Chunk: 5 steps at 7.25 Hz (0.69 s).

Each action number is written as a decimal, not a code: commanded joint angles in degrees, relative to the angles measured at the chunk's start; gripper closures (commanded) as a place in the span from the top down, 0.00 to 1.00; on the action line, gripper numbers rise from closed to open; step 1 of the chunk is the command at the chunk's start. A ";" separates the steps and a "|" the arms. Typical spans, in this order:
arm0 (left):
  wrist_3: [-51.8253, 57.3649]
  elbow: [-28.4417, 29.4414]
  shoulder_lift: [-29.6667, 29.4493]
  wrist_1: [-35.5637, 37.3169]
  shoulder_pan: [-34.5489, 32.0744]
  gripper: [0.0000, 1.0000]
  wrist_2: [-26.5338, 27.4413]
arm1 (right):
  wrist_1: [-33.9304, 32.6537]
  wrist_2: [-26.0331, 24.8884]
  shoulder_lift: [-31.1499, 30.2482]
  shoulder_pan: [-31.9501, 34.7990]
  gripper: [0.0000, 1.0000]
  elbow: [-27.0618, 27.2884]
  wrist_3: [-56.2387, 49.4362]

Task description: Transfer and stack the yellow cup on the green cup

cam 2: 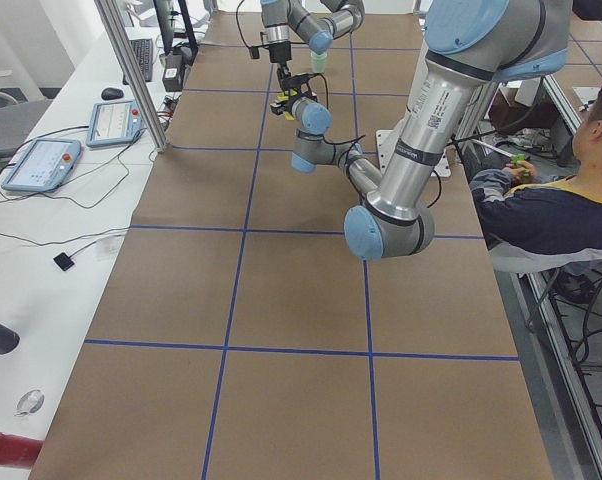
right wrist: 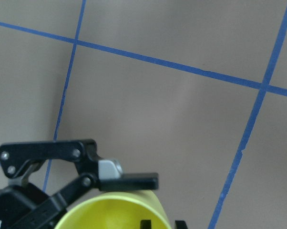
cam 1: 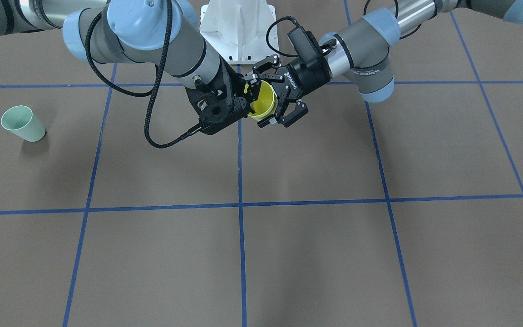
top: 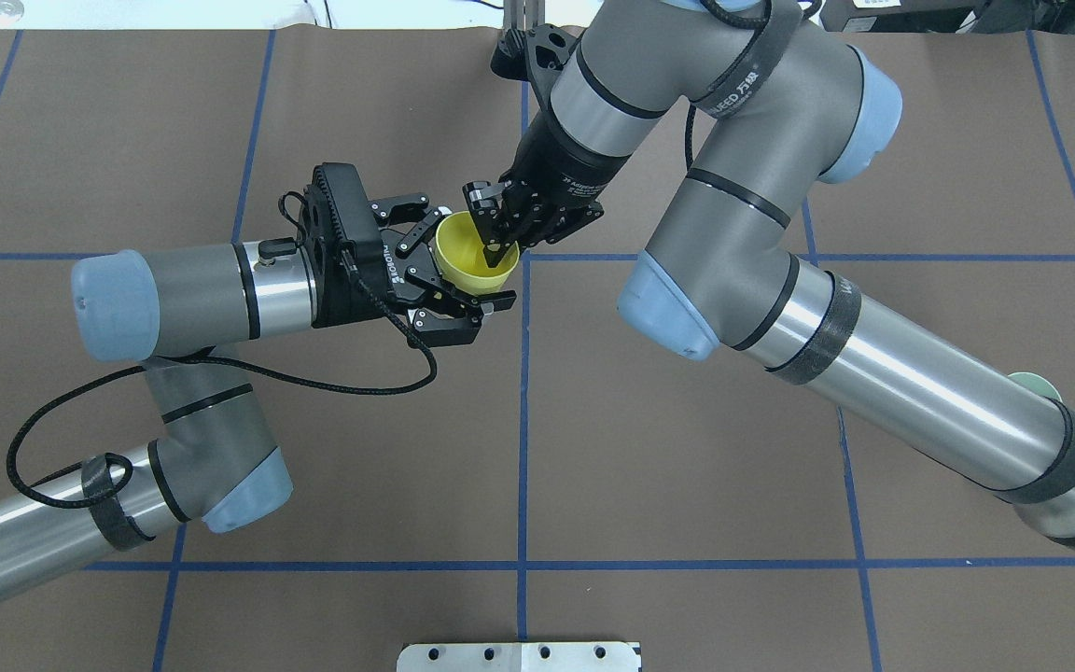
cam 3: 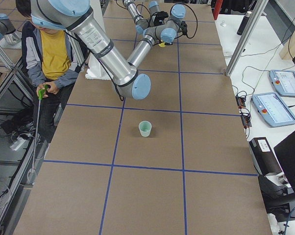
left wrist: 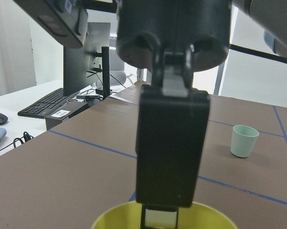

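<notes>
The yellow cup (cam 1: pixel 263 101) is held tilted above the table's middle, between both grippers; it also shows in the overhead view (top: pixel 470 250). My right gripper (top: pixel 491 235) is closing on its rim, with one finger inside the cup. My left gripper (top: pixel 467 257) is open, its fingers spread on either side of the cup's wall. The left wrist view shows the right finger (left wrist: pixel 172 143) reaching into the yellow rim (left wrist: pixel 110 218). The green cup (cam 1: pixel 22 123) stands upright on the table on my right side, far from both grippers, and is also seen from the right (cam 3: pixel 145 129).
The white robot base (cam 1: pixel 239 27) is behind the grippers. My right arm's long link (top: pixel 920 373) covers most of the green cup in the overhead view. A black cable (cam 1: pixel 152 113) hangs from the right wrist. Seated people (cam 3: pixel 54 54) are at the robot's side of the table.
</notes>
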 commanded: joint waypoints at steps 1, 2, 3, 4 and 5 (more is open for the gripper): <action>-0.01 -0.07 -0.15 0.09 0.00 0.99 0.00 | 0.02 -1.12 -0.29 0.13 0.00 0.05 0.11; -0.01 -0.07 -0.15 0.00 0.00 0.99 -0.09 | 0.02 -1.13 -0.56 0.39 0.00 0.05 0.11; -0.01 -0.07 -0.15 0.09 0.00 0.99 -0.09 | 0.02 -1.13 -0.91 0.74 0.00 0.05 0.11; -0.01 -0.07 -0.06 0.00 0.00 0.99 -0.09 | 0.02 -1.13 -1.17 1.35 0.00 0.05 0.20; -0.01 -0.07 -0.06 0.09 0.00 0.99 -0.09 | 0.02 -1.04 -1.61 2.23 0.00 0.23 0.20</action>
